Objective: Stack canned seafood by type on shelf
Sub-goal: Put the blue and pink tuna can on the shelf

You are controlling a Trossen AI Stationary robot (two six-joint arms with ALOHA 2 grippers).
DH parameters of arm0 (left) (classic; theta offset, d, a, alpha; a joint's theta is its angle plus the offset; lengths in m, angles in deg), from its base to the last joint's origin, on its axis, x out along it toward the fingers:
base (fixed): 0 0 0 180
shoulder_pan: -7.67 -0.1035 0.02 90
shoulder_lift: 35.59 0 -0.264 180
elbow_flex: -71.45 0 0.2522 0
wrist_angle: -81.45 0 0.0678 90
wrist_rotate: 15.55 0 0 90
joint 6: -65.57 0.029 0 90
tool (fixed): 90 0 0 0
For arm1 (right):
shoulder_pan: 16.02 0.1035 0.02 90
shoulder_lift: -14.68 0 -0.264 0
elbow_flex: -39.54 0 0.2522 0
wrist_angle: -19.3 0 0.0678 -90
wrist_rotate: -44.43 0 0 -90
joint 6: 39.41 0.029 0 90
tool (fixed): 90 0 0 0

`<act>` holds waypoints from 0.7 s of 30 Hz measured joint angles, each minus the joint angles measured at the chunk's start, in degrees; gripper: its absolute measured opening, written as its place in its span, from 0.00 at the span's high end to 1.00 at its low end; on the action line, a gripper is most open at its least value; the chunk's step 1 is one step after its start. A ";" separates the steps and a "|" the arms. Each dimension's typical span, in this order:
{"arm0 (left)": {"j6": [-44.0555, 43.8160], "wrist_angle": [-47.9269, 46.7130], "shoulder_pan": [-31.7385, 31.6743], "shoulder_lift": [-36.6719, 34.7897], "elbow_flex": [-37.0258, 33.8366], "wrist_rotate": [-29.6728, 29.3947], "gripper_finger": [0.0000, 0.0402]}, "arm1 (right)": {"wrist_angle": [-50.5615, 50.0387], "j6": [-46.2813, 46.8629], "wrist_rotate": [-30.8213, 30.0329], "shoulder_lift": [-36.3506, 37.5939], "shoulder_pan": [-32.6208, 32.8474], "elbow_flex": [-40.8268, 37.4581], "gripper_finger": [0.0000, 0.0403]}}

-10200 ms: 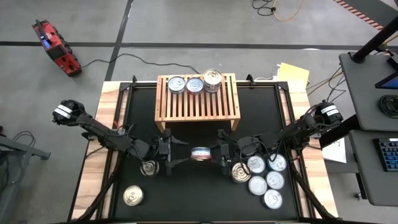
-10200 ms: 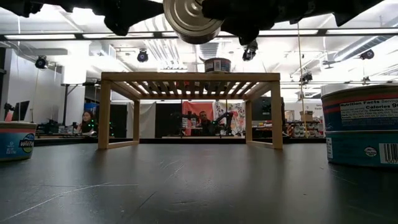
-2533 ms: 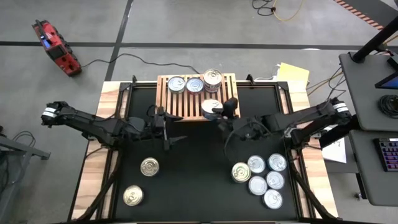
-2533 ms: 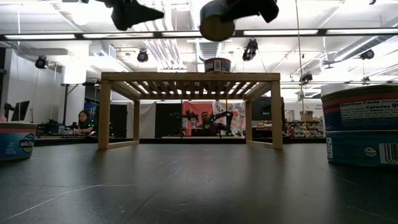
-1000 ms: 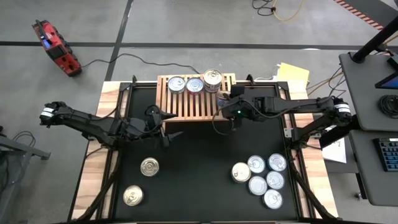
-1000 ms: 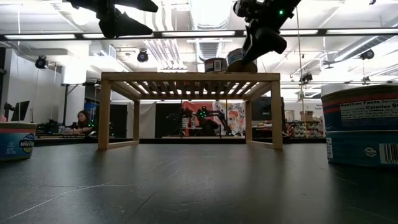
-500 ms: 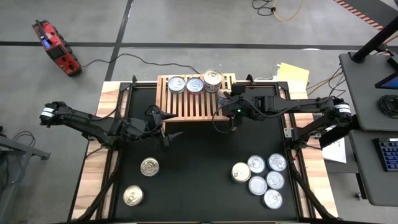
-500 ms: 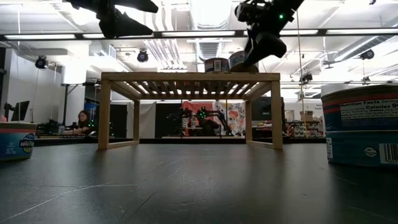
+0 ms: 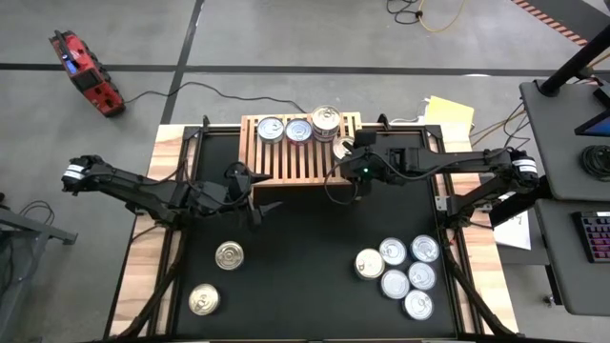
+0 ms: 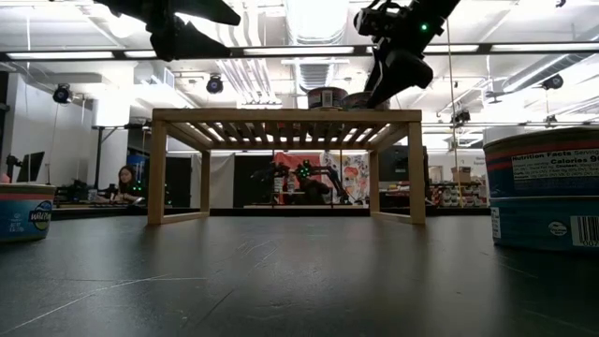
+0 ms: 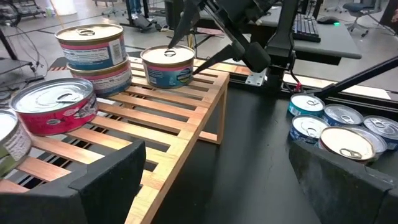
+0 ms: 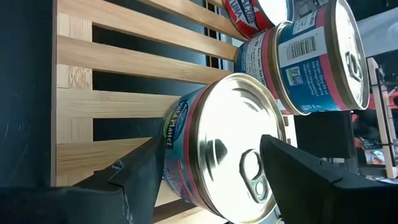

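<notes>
While straddling a tin (image 12: 217, 146), right hand (image 12: 205, 163) open

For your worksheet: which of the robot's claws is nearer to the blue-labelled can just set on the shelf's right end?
The right claw: its fingers flank the blue-labelled can. The left claw hovers open off the shelf's front-left corner.

From above, my right gripper (image 9: 343, 150) covered only part of the can (image 9: 341, 149) under it on the shelf (image 9: 286, 164), so much of the lid showed. In the low view that can (image 10: 360, 100) was largely hidden behind my finger. My left wrist picture cut off the can at its near left edge (image 11: 12, 142). The labels on the five cans (image 9: 400, 267) at the near right were too small to read.
</notes>
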 joint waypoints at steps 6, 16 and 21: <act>-0.02 -0.02 0.00 0.00 0.00 -0.31 0.05 | 0.07 2.04 -0.21 0.02 0.63 0.00 0.40; -0.04 0.00 -0.02 -0.02 0.00 -0.35 0.05 | 0.19 6.26 -0.36 0.65 1.28 0.50 0.39; -0.07 -0.08 -0.02 -0.02 0.00 -0.33 0.05 | 0.39 7.76 -0.12 1.44 2.07 1.85 0.40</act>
